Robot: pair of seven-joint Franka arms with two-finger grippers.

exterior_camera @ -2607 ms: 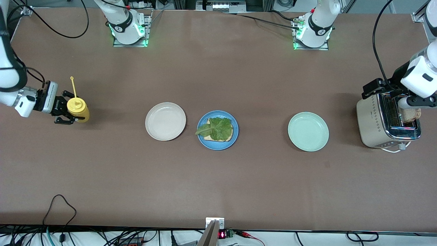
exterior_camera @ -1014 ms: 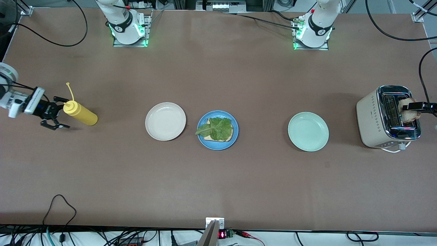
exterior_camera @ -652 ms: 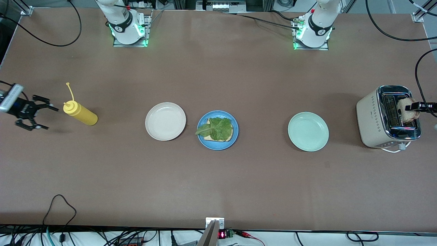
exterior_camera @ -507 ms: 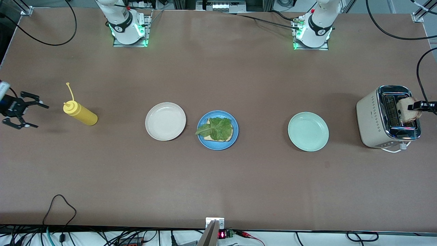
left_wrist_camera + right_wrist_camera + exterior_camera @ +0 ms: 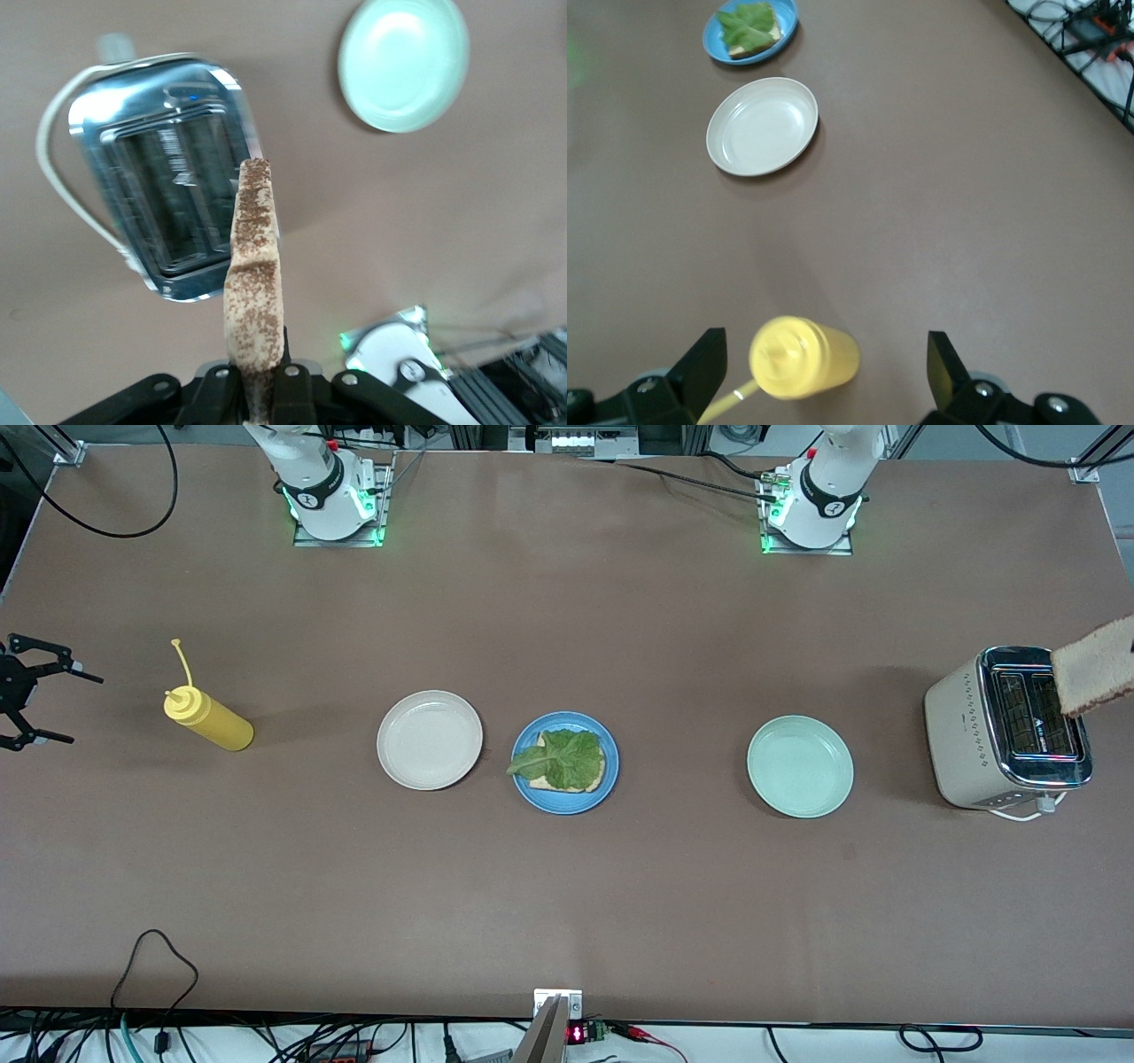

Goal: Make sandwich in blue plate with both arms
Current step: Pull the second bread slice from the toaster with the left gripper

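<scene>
Blue plate holding bread and lettuce, left pincer clamping toast, right pincer spread.

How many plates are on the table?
3: cream-white plate toward the right arm's end, blue plate with bread and lettuce beside it, mint-green plate beside the toaster.

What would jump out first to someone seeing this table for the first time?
Likely the toasted bread slice pinched upright in the shut left gripper, in the air over the silver toaster at the left arm's end of the table. Next, the blue plate mid-table, holding bread under a green lettuce leaf, between a cream plate and a mint plate.
</scene>
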